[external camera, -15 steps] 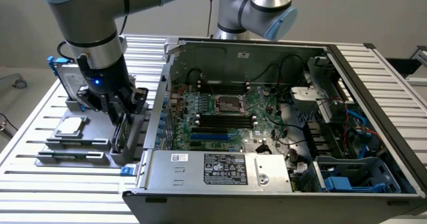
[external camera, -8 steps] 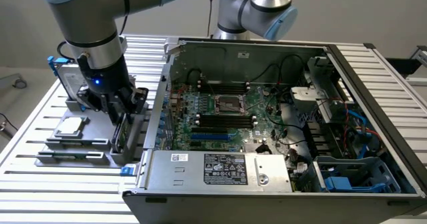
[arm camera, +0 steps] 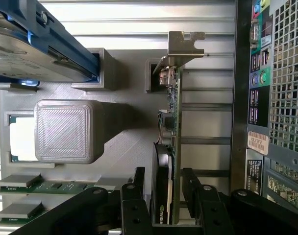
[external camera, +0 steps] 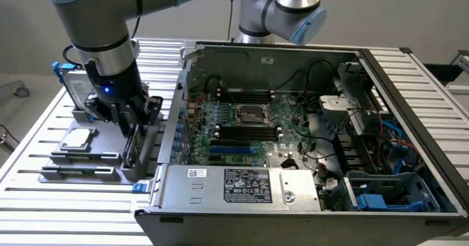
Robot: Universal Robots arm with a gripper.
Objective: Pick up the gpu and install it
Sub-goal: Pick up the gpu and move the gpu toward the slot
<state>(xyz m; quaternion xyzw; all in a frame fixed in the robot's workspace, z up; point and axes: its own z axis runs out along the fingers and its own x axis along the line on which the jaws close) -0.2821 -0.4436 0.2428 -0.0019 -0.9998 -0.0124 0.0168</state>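
GPU, a thin green circuit-board card with black shroud and silver bracket (arm camera: 169,161), stands upright in the grey holder (arm camera: 124,132). Pincer (arm camera: 163,177) wide, straddling it. Pick-up step, I judge; the grasp calls for jaws centred on the card.

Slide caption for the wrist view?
Open end effector straddling the gpu standing in its gray holder, beside the PC case.

So the tabletop (external camera: 44,213) carries two things: a parts holder (external camera: 81,163) on the exterior view's left, and the PC case (external camera: 219,224) just beside it on the right, with the motherboard (external camera: 249,130) lying flat inside. The gpu (external camera: 132,147) stands on edge in the holder, along the side nearest the case. The jaws sit over it, one on each side of the card. The hard drive (external camera: 73,87) is at the holder's far end, the CPU chip (external camera: 77,140) mid-holder, and the memory sticks (external camera: 77,172) at the near end.
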